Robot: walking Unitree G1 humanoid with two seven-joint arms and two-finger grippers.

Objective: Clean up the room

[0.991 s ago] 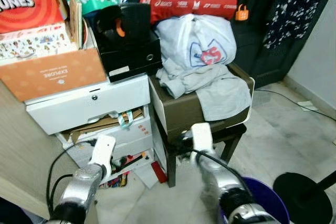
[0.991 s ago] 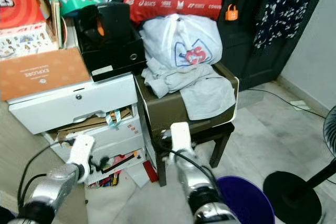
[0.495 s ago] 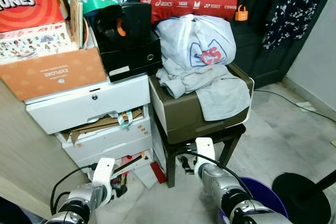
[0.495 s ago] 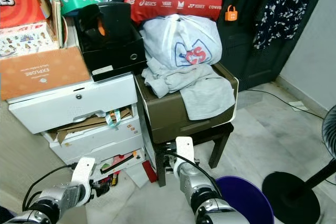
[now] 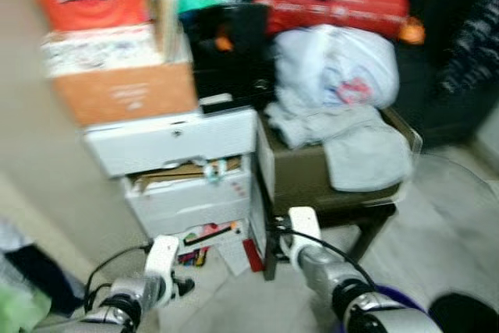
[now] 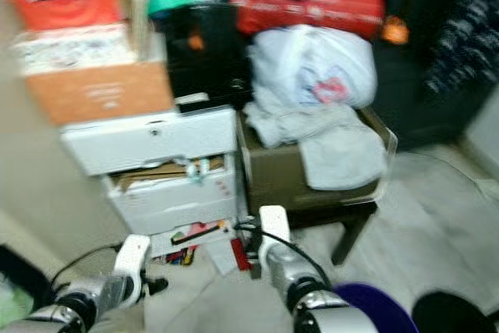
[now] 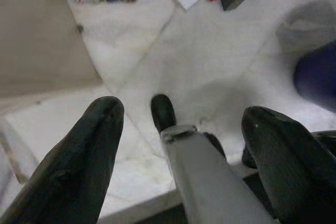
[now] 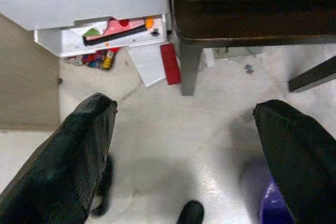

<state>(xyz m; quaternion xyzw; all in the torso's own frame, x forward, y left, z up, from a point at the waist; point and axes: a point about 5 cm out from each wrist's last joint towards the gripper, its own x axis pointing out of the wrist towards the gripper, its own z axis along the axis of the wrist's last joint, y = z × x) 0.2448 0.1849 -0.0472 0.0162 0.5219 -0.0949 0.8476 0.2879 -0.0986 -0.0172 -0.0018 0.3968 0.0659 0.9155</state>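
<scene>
Both head views are blurred. Grey clothes [image 5: 351,134] and a white plastic bag [image 5: 335,68] lie heaped on a brown stool [image 5: 312,181]. Beside it stands a white drawer unit [image 5: 179,146] with its lower drawers hanging open and stuffed. On the floor under it lie a white paper [image 8: 146,64], a flat red item [image 8: 169,64] and colourful small things [image 8: 100,59]. My left gripper [image 7: 184,114] hangs low over the pale floor, open and holding nothing. My right gripper [image 8: 186,106] hangs low before the stool's leg, open and holding nothing.
An orange box [image 5: 125,91] and a black box [image 5: 230,52] are stacked on the drawer unit, with red and black bags behind. A purple bin [image 8: 275,205] stands on the floor at my right. A beige wall [image 5: 47,193] is close on the left.
Both arms have dropped from in front of the drawers and stool towards the floor. The whole scene has shifted to the right in the picture and blurred, so the camera is moving.
</scene>
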